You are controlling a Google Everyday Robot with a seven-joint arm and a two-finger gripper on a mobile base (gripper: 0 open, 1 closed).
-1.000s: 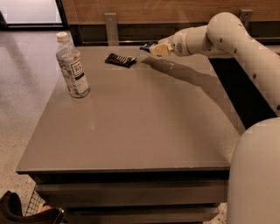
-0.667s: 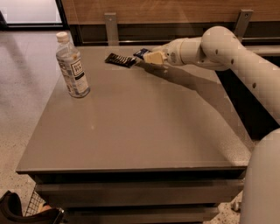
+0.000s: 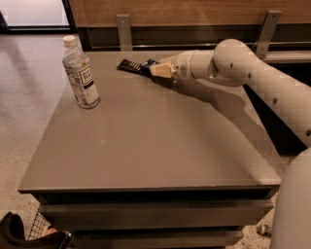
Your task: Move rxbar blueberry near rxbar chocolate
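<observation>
Grey bench is standing on glossy speckled floor; wood-panelled wall with two metal brackets is running behind; daylight is coming through top-left glazing. Gripper is hovering at bench's far edge.

Upright water bottle, grey table

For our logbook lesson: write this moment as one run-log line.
gripper: far side of table, at rxbar blueberry | rxbar chocolate: flat, close beside it | water bottle: upright, apart
</observation>
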